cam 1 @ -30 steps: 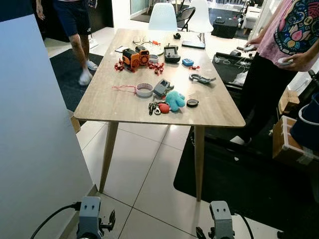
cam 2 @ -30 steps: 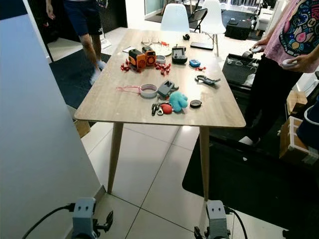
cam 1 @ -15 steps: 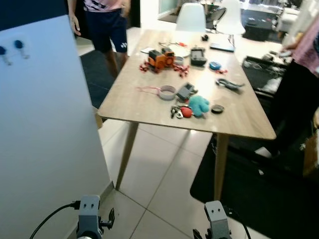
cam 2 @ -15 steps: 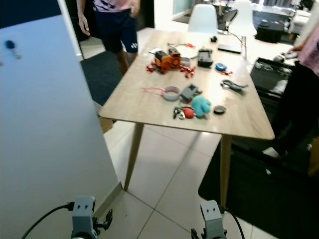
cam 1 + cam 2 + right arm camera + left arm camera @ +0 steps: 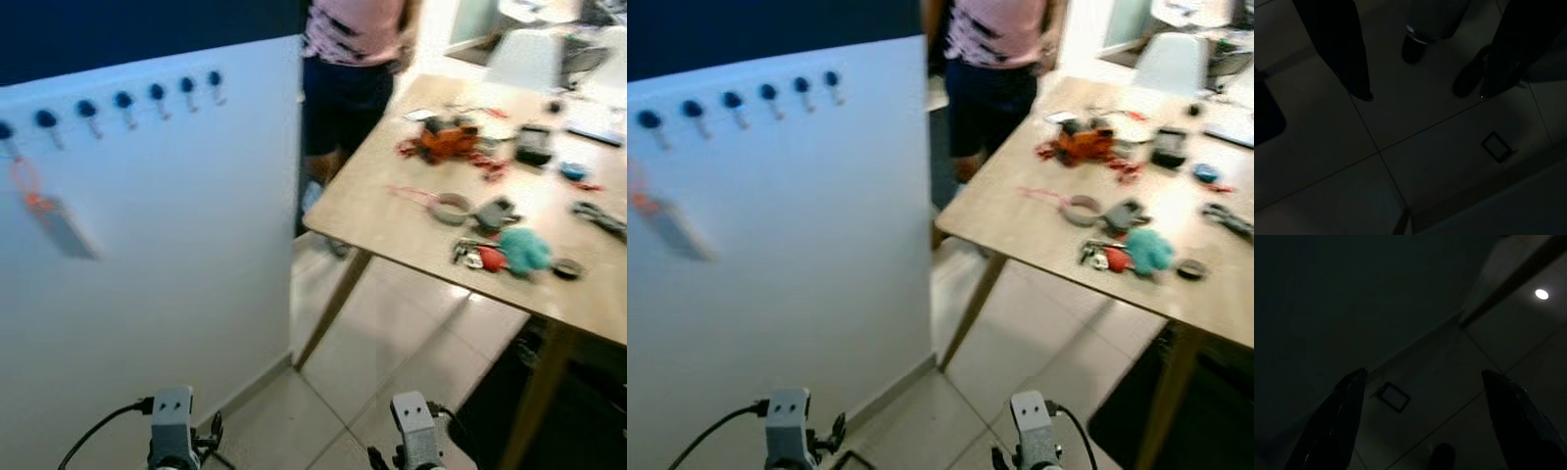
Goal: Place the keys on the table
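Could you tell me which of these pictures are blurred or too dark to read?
Left and right eye views: motion-blurred, so the keys hanging on the white panel and the things on the table are smeared. Left and right wrist views: very dark, dim floor tiles between open claw fingers.

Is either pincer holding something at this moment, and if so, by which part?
Nothing is held. The left pincer and the right pincer both hang open over the tiled floor, with nothing between their fingers.
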`<state>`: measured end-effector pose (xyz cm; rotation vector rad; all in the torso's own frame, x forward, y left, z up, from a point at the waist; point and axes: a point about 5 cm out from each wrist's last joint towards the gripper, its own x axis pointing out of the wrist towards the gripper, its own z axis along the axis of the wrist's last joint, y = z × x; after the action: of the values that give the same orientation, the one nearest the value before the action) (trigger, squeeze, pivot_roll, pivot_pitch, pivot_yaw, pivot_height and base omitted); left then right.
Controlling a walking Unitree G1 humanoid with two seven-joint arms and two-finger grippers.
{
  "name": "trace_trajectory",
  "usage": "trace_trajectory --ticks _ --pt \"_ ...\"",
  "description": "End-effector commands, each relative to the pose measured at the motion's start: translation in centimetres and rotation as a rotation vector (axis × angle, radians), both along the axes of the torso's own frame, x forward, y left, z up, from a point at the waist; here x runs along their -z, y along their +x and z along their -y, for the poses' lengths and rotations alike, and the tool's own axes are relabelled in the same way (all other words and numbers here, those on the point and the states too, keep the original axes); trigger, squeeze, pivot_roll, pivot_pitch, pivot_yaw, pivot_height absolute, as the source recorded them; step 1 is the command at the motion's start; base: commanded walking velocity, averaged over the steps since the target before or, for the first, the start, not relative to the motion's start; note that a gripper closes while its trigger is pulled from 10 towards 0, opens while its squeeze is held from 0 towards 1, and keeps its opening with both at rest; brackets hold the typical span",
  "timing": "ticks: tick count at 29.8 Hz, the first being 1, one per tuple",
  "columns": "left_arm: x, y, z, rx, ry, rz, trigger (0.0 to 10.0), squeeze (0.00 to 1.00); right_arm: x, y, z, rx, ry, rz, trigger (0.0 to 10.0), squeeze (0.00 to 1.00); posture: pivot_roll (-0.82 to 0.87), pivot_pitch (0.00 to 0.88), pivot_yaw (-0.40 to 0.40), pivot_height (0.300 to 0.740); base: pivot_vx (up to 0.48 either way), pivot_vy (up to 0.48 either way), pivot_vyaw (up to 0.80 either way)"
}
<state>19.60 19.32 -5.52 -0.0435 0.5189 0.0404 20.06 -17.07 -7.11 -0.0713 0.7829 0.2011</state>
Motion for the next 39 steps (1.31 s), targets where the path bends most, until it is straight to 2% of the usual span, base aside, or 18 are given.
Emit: trace_trajectory --ticks 1,35,39 --pt "0.24 -0.3 -0.12 -0.008 0.003 -0.019 10.0 0.0 0.18 -0.28 -0.14 -0.012 -0.003 -0.014 10.0 0.0 0.06 0.056 -0.043 0.74 0.0 0.0 0.8" --pt "0.52 -0.63 -0.42 -0.013 0.023 -0.045 10.0 0.0 0.11 -0.11 -0.55 -0.024 0.004 -0.007 10.0 0.0 0.06 0.061 -0.038 0.74 0.0 0.0 0.8" --pt "0.51 -0.58 -0.44 -0.013 0.024 -0.046 10.0 0.0 0.07 -0.06 -0.54 -0.019 0.006 -0.004 10.0 0.0 0.06 0.059 -0.038 0.74 0.0 0.0 0.35"
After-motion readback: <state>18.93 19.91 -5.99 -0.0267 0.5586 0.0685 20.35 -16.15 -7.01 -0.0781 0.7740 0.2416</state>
